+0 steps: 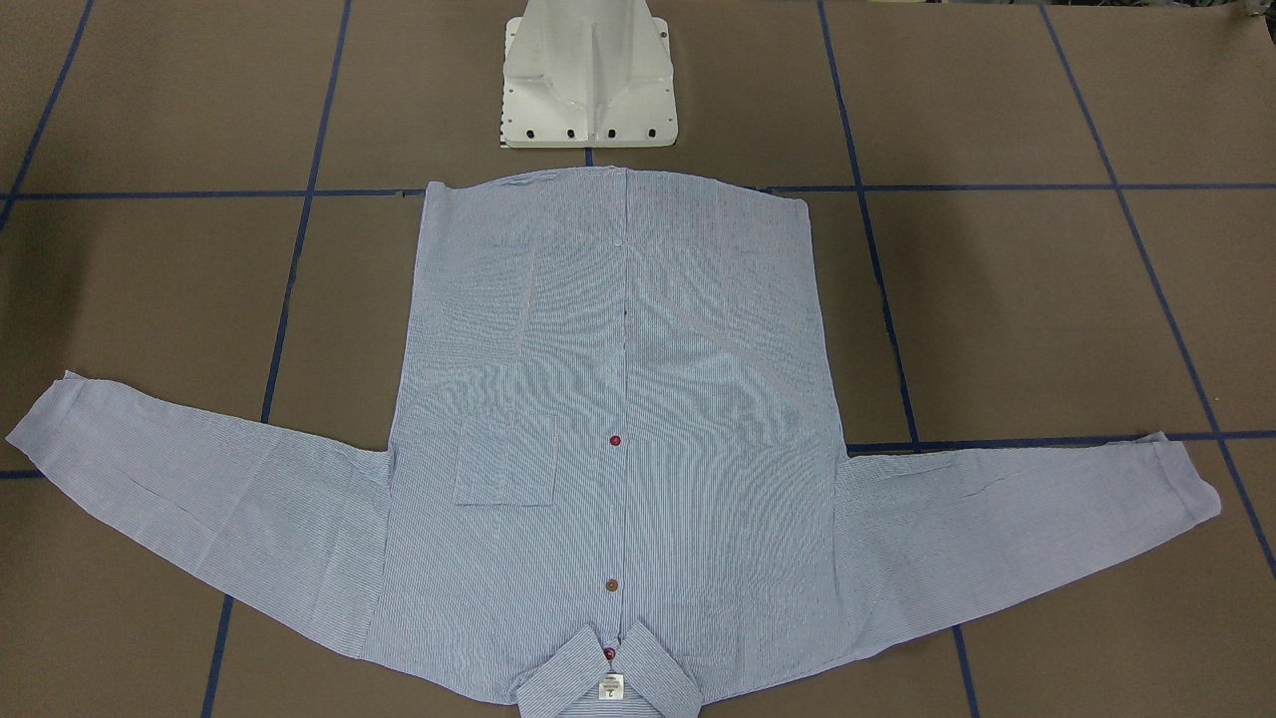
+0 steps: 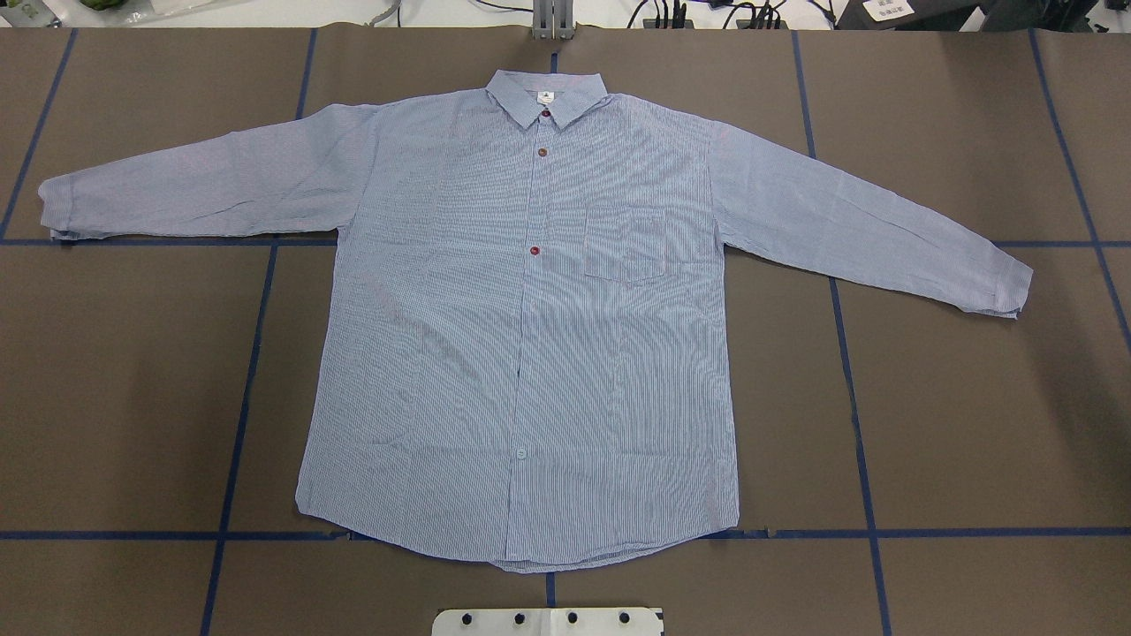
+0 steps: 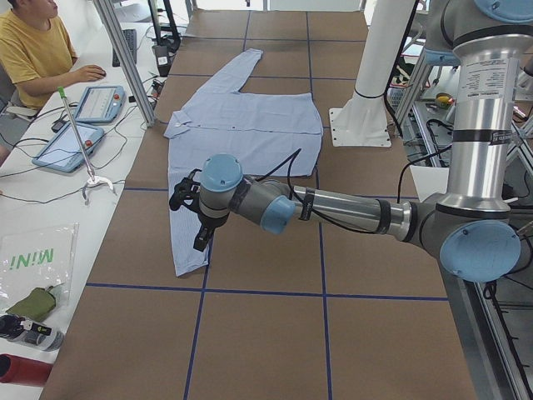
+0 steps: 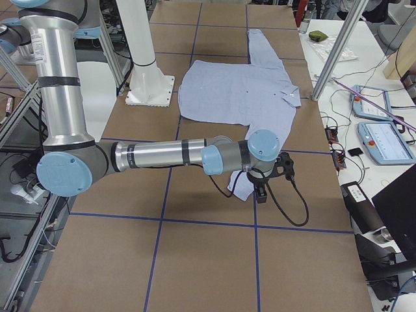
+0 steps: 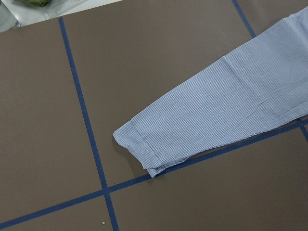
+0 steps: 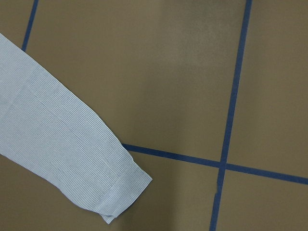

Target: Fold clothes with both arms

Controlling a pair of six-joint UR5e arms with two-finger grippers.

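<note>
Shirt (image 2: 530, 336) lying flat and front up in the middle of the table (image 2: 972, 424). The hem (image 2: 530, 556) is at the robot-side edge and the collar (image 2: 546, 93) points to the far edge, so the long axis runs near to far. The sleeves reach toward the left and right edges. The left arm (image 3: 333, 207) and right arm (image 4: 162, 155) hang above the cuffs; their jaws stand wide open. No fold appears begun. Each arm should pinch both layers of its cuff and draw it inward evenly.

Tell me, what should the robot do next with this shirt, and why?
Probably lower the left tool and right tool toward the cuffs beneath them. The shirt lies flat, sleeves spread, and the wrist cameras show the left cuff and right cuff lying loose.
</note>
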